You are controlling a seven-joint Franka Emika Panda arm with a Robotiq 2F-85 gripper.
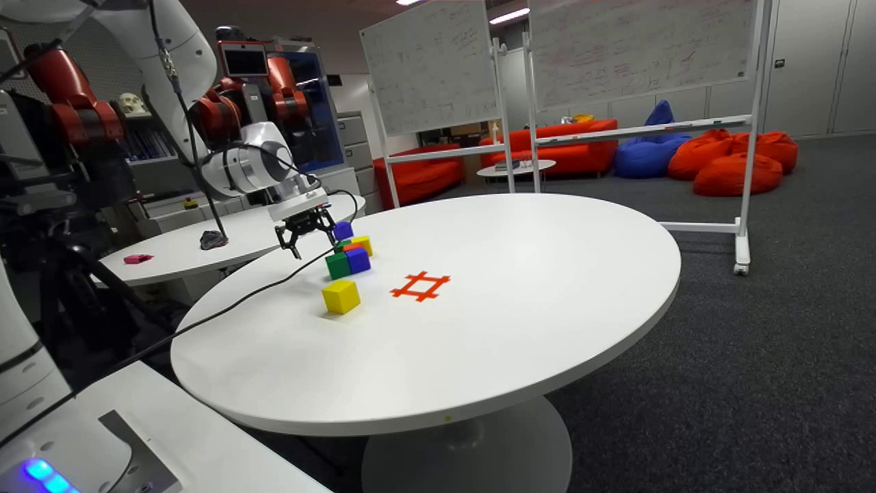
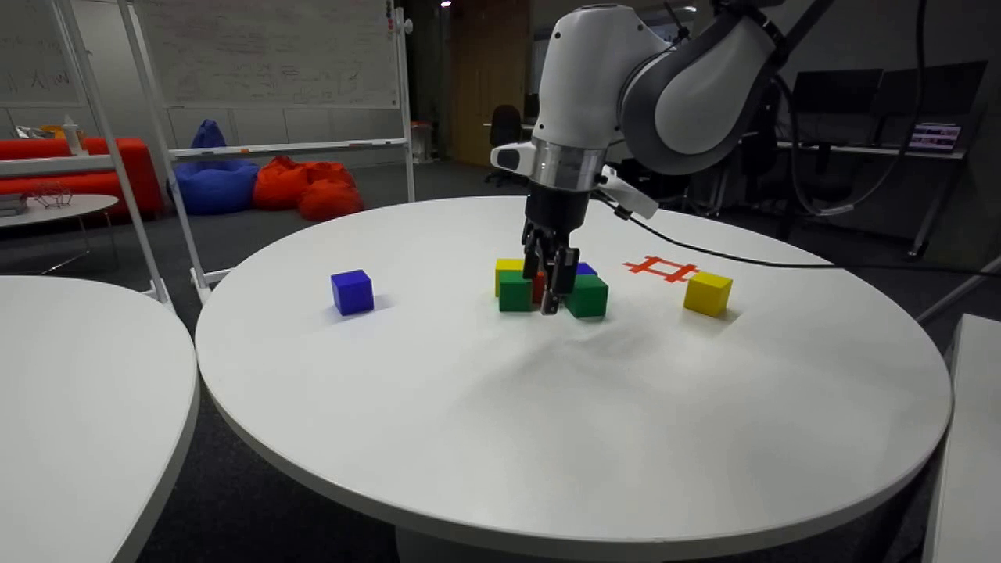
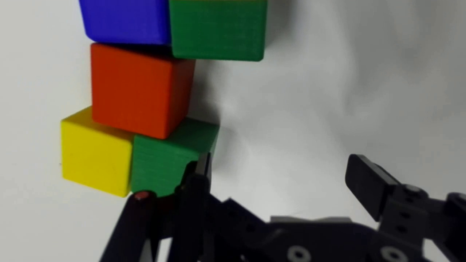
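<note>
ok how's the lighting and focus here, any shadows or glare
Wrist view: the gripper looks nearly black, its detail soft, and the lower green cube throws a blurry shadow rightward. In an exterior view, faint shadows spread over the table below the gripper and beside the lone blue cube. In an exterior view, ceiling lights glare white.

1. Green blocks [image 3: 218, 31], wrist view: I make out faint lines like wood grain under a satin coat.
2. Red block [image 3: 133, 89], yellow block [image 3: 96, 154], blue block [image 3: 125, 22]: smooth, low sheen; painted wood or plastic, I can't tell.
3. Worktop [image 2: 438, 414]: smooth, softly reflective.
4. Tool [image 3: 279, 165]: matt black, pale metallic-looking screw heads [image 3: 292, 254].
5. Arm shell [image 2: 575, 86]: smooth, plastic-looking; wrist collar [image 2: 565, 166]: shiny bare metal.
6. Floor [image 1: 773, 356]: rough, matt carpet.
</note>
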